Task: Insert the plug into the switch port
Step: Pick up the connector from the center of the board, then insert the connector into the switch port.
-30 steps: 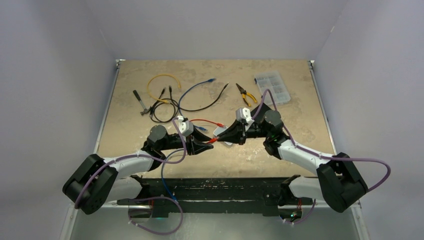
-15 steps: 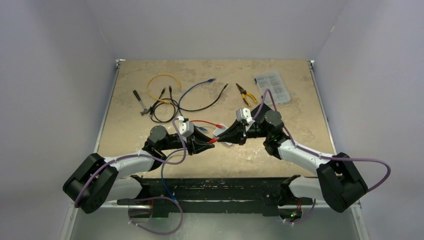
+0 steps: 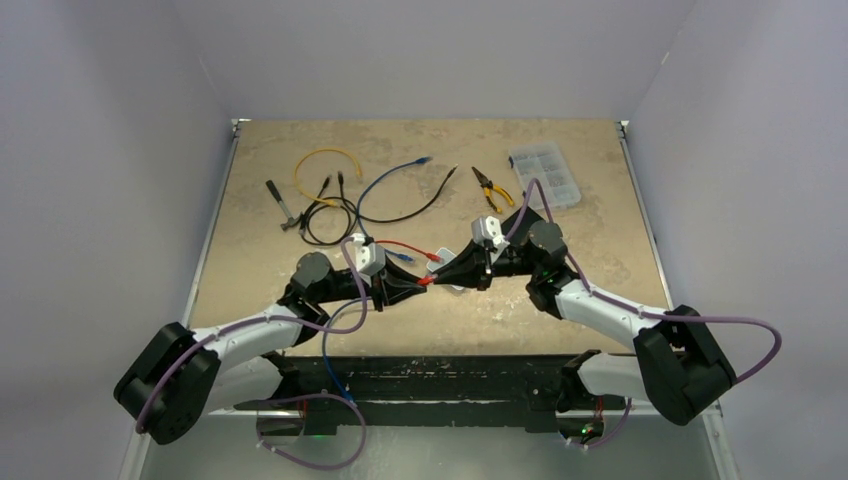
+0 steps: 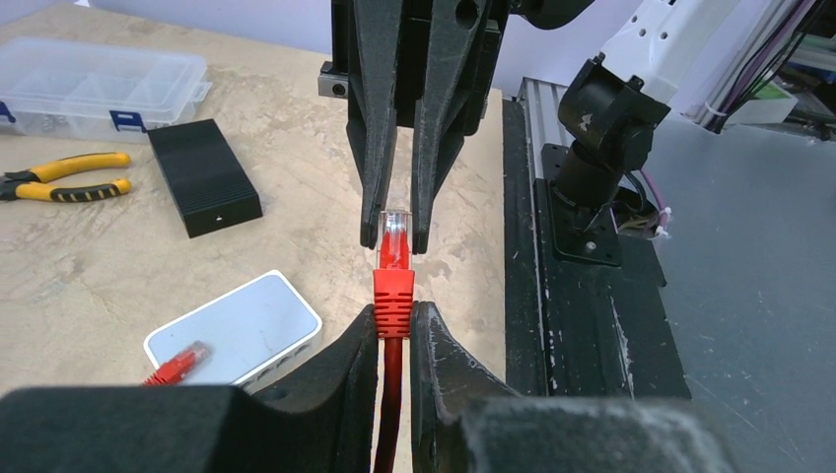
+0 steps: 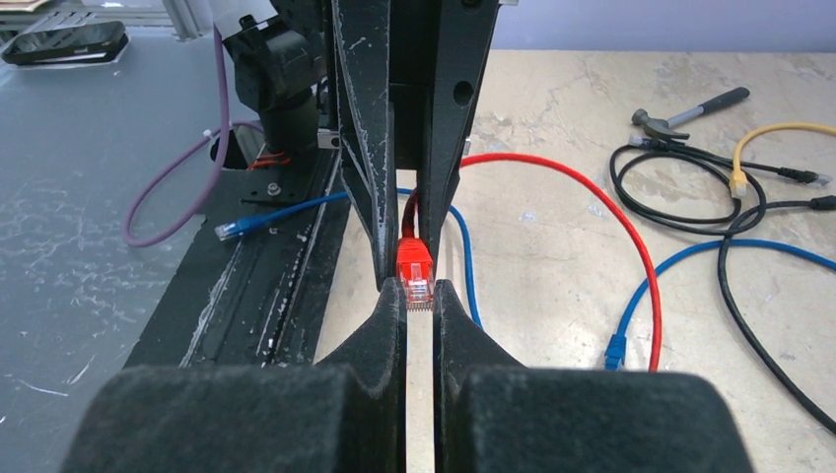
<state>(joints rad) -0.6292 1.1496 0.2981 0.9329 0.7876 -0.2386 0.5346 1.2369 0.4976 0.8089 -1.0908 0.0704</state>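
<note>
The red cable's plug [image 4: 394, 258] hangs in the air between both grippers. In the left wrist view my left gripper [image 4: 394, 317] is shut on its ribbed red boot, both fingers pressed to its sides. My right gripper [image 5: 419, 296] is shut on the plug's clear tip [image 5: 418, 286] from the opposite side. The white switch [image 4: 242, 330] lies flat on the table just left of and below the plug, its port side facing the left wrist camera. From above, the two grippers [image 3: 415, 285] [image 3: 440, 278] meet tip to tip beside the switch [image 3: 443, 256].
The cable's other red end [image 4: 177, 363] lies against the switch. A black box [image 4: 205, 177], yellow pliers [image 3: 492, 188] and a clear organizer [image 3: 545, 175] lie beyond. Blue cable [image 5: 463, 246], black cables [image 3: 330, 215], a yellow cable [image 3: 325, 155] and a hammer [image 3: 283, 205] lie at the left.
My left gripper's fingers have closed in onto the plug's red boot, and the left arm has shifted slightly. The right gripper has kept still, shut on the plug's tip.
</note>
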